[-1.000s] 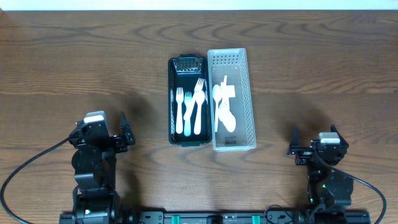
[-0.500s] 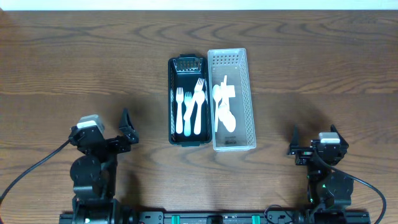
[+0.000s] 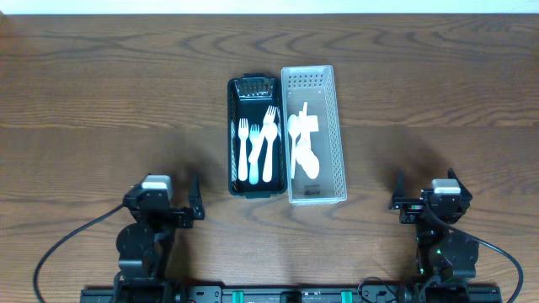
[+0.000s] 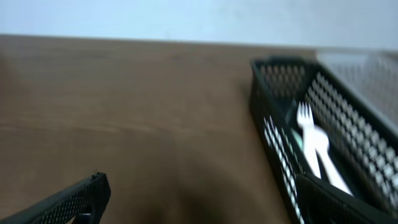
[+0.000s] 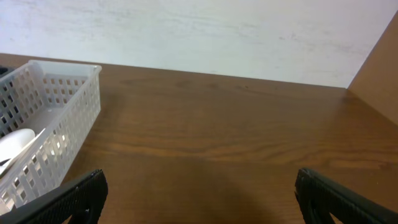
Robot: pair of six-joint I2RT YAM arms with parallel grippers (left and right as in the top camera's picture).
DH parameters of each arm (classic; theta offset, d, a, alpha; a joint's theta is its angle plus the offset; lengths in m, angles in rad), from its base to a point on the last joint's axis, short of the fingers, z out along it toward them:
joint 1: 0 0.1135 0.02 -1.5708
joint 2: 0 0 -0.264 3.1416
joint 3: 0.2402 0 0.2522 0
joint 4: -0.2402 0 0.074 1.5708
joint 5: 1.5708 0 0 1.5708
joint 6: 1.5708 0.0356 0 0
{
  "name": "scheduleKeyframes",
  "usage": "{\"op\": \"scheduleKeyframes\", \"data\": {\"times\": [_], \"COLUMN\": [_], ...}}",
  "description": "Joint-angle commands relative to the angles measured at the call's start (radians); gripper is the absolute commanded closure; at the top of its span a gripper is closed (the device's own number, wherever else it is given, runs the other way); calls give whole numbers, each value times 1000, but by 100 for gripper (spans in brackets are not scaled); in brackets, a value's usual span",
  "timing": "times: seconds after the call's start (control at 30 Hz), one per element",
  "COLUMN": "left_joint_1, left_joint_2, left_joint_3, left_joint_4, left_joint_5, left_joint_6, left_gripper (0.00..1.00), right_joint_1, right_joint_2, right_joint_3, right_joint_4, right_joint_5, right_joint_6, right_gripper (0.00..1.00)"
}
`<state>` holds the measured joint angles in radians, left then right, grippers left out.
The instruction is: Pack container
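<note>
Black basket (image 3: 233, 135) sits mid-bench, long axis running away from the robot. It holds white plastic forks (image 3: 257, 143) lying lengthwise with tines toward the far end.

White basket (image 3: 339, 135) stands just beside it on the robot's right, long walls parallel and touching or nearly so. It holds white spoons (image 3: 303, 150) in a loose pile, some overlapping. An exact count of either kind cannot be made.

Both baskets stand flat on the wooden bench (image 3: 101, 93).

Left claw (image 4: 199, 200): low at the near edge, left of the black basket and apart from it. Fingers spread wide, one at each lower corner of the wrist view, nothing between them but bench. That view is blurred; the black basket's mesh wall and one fork show on the right.

Right claw (image 5: 199, 194): low at the near edge, well apart from the white basket on its left. Fingers likewise spread, nothing gripped. The wrist view shows the white basket's corner at far left with a spoon bowl inside.
</note>
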<state>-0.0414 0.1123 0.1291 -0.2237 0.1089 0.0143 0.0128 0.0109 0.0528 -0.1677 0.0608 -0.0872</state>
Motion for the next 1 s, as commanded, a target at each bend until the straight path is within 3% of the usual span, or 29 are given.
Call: {"op": "scheduleKeyframes", "data": {"times": [0.0,0.5,0.63,0.97], "left_joint_1": [-4,-19,-40,-40], "left_joint_2": [-45,-101,-110,-111], "left_joint_3": [-43,-44,-44,-44], "left_joint_4": [-47,-52,-52,-52], "left_joint_5": [76,90,89,89], "left_joint_6": [61,27,94,94], "left_gripper": [2,2,2,2], "right_joint_1": [7,7,7,7], "right_joint_2": [-5,-5,-5,-4], "right_joint_3": [-4,-4,-4,-4], "right_joint_4": [-1,-1,-1,-1], "right_joint_5": [10,10,10,10], "right_joint_6": [12,12,12,12], "right_gripper": [1,1,1,1]}}
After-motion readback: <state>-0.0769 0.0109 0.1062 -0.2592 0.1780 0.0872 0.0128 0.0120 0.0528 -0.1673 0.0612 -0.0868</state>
